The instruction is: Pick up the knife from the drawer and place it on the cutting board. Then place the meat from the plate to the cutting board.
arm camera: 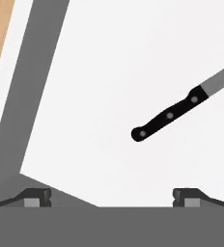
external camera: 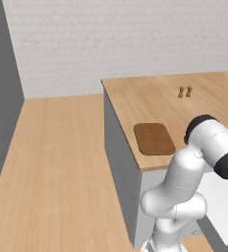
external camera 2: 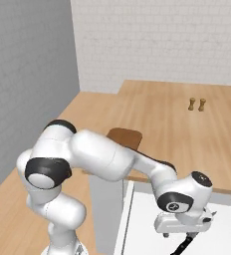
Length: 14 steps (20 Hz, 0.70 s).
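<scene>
The knife [arm camera: 168, 116] lies flat on the white floor of the open drawer [arm camera: 109, 62], its black handle towards the middle and its grey blade running off to the right. My gripper [arm camera: 114, 198] hangs over the drawer, open, with nothing between its fingertips [arm camera: 190, 197]; the knife lies ahead of it and to the right. From the right base view the gripper [external camera 2: 187, 231] points down into the drawer [external camera 2: 142, 219], just above the knife's dark handle [external camera 2: 182, 245]. The dark-brown cutting board [external camera: 154, 138] rests on the counter near its front edge. The meat and the plate are out of view.
The tan wooden counter [external camera: 150, 101] carries two small brown shakers [external camera: 185, 91] far back. The drawer's grey side wall [arm camera: 32, 96] runs along the left of the hand view. Wooden floor [external camera: 52, 167] spreads left of the counter.
</scene>
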{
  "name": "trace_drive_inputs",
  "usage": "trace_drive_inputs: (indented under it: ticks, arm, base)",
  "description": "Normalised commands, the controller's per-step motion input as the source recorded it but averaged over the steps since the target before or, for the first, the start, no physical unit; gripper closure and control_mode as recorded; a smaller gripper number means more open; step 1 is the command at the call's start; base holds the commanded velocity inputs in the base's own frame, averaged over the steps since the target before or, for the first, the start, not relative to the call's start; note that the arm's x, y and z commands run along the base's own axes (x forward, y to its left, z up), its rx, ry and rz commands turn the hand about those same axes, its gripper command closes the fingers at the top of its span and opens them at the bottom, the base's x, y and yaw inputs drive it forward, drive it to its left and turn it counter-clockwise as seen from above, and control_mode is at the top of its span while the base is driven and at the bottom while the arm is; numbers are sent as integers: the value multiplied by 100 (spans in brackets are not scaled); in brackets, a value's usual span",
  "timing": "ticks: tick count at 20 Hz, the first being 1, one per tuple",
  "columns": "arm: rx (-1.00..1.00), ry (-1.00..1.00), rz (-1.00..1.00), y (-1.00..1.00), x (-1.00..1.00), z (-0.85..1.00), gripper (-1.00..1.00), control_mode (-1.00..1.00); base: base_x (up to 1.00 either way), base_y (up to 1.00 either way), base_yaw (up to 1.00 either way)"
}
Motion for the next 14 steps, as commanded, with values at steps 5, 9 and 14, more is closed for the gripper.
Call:
trace_drive_inputs:
  ticks: [5,9,14]
  arm:
    - [0,7,-4,0,77,-38,-100,-100]
    - [0,0,-20,-11,14,-13,-100,-100]
    - [0,0,-37,-13,-8,0,-100,-100]
  base:
    - [0,0,0]
    - [0,0,0]
    - [0,0,0]
